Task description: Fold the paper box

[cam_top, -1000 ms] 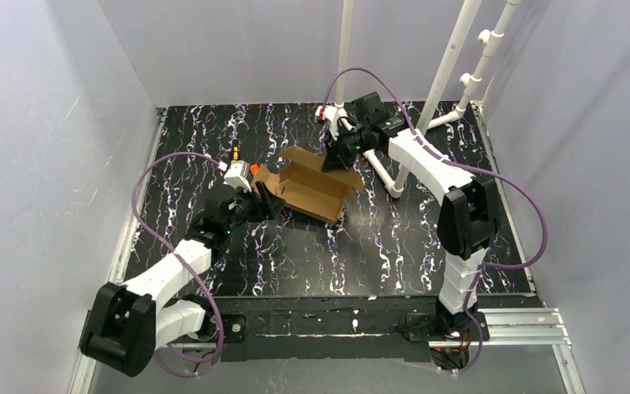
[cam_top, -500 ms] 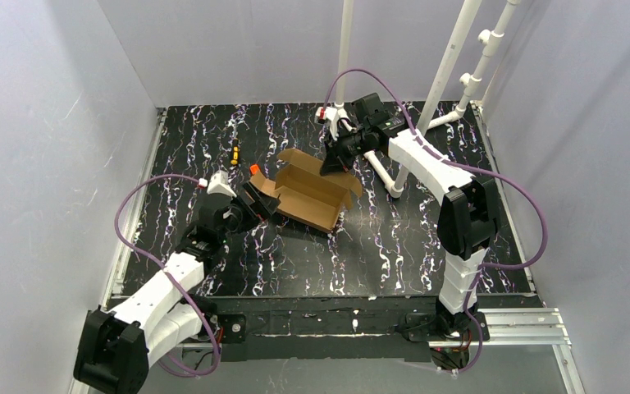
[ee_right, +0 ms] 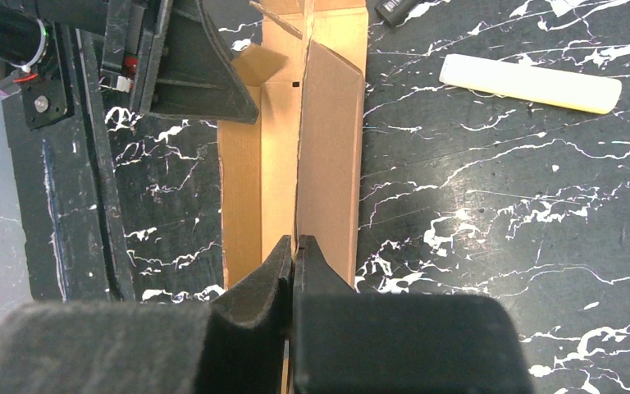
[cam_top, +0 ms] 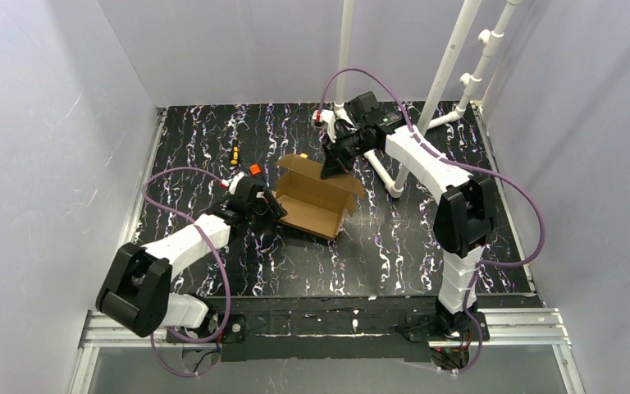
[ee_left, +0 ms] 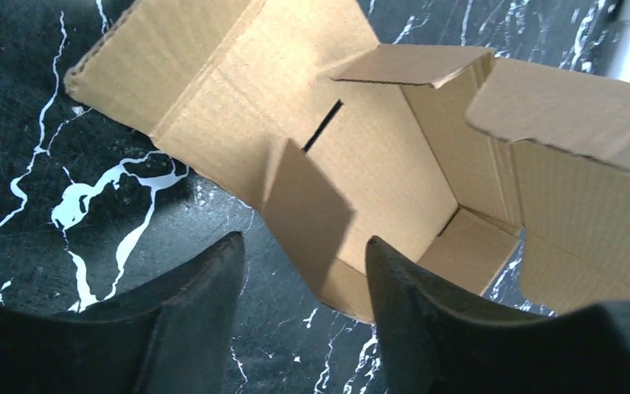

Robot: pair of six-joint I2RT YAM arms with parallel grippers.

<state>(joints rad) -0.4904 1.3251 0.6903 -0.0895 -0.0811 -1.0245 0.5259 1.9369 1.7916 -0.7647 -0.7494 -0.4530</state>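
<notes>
Now right end effector pinched the box far wall; left end effector spread, facing the left flap. Judged: push flap inward slowly, wall held steady.

White-and-black arms, purple cables

Light: bright, even, probably from overhead; pale walls slightly washed.
Shadows: soft, narrow band under the paper box toward the near edge of the bench.
Focus: cardboard crisp in wrist views; left gripper and right gripper blurred, featureless black.
</notes>
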